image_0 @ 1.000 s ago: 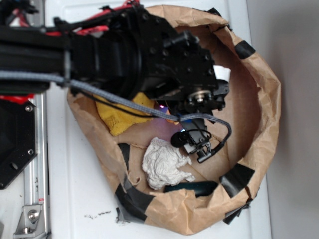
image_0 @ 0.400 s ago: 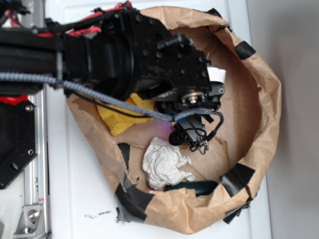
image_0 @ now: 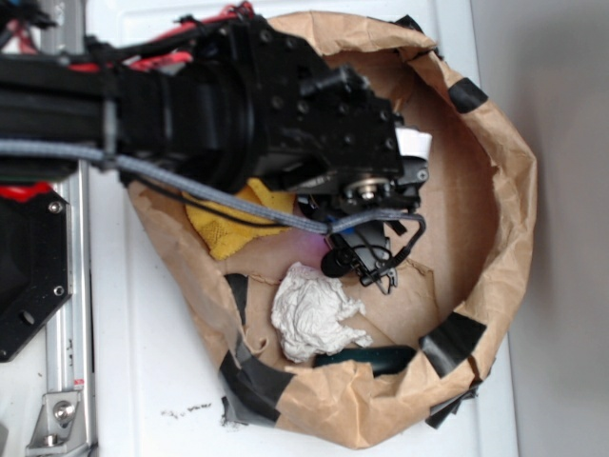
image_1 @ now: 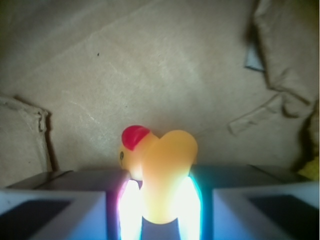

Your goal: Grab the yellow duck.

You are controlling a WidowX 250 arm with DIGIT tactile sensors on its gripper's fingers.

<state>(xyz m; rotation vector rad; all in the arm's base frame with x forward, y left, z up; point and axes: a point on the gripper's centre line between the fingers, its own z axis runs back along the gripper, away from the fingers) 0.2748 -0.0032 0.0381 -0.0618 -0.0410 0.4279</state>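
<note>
The arm has drawn back and lifted slightly since a second ago, which suggests the grasp is made. Inside the brown paper bag [image_0: 495, 190] lie a yellow cloth [image_0: 228, 224] and white paper wad [image_0: 314, 314]. The tool [image_1: 161, 210] pinches the yellow duck [image_1: 162, 175].

One yellow duck [image_1: 160, 175], one yellow cloth [image_0: 226, 227], one white paper wad [image_0: 314, 314], one brown paper bag [image_0: 495, 238].
</note>
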